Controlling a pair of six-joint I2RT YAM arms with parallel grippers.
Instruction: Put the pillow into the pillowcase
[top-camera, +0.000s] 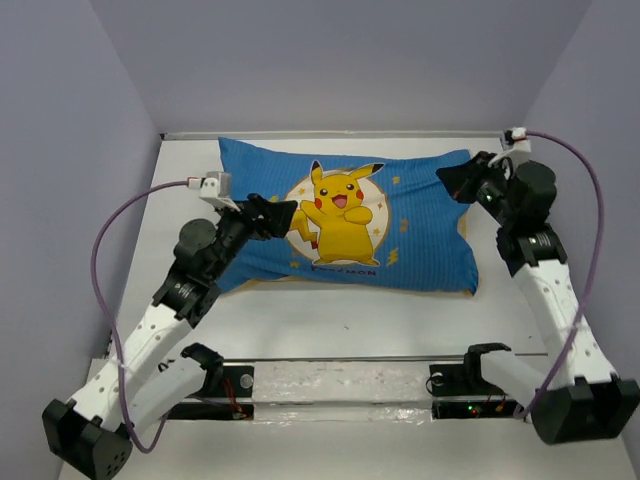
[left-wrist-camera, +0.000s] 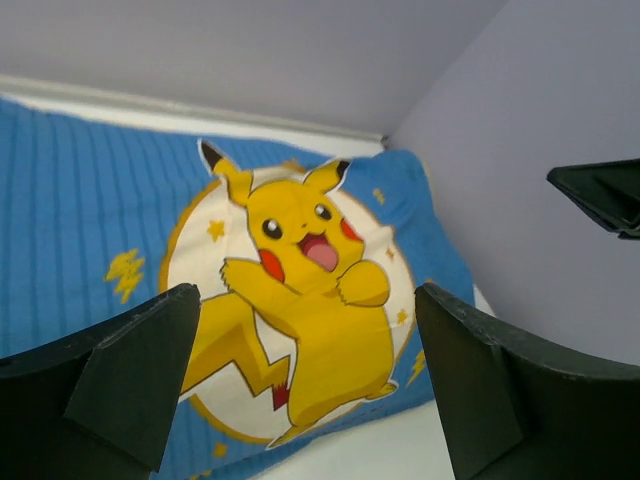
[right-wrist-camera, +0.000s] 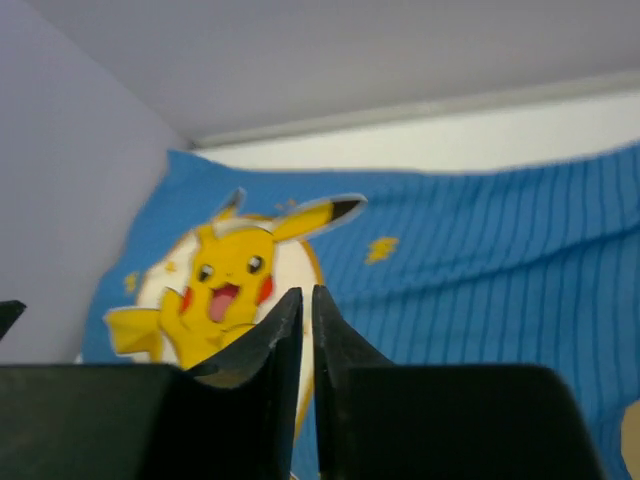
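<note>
- Pillow out of sight in all three views; only a plump, filled-out pillowcase (top-camera: 425, 240) to go by, blue side up, with a Pikachu print (top-camera: 340, 215) in a cream circle at its middle.
- Opening of the cover not to be made out from any angle.
- Left near part of the cover masked in the top view by the left arm.
- Left gripper (top-camera: 283, 218): over the left edge of the print, jaws spread wide, nothing between them. Well above the cloth, not touching it.
- Right gripper (top-camera: 450, 180): at the far right corner of the cover, fingers pressed almost together, a thin slit between, nothing seen in that slit. Likewise clear of the cloth.
- Lower part of both wrist views filled with blurred black fingers.
- White table (top-camera: 340, 320) underneath, cover lying toward its far side, close to the back wall.
- Pale lilac-grey walls (top-camera: 350, 60) on three sides.
- Clear strip (top-camera: 340, 385) along the near edge, between the arm bases.
- Top view alone: purple cables (top-camera: 98, 250) looping from each wrist, and the whole outline of the cover.
- Left wrist view alone: dark wedge of the other gripper at the right edge, against the side wall.
- Right wrist view: fine ribbing on the blue cloth, and a dark sliver at the left edge, too small to name.
</note>
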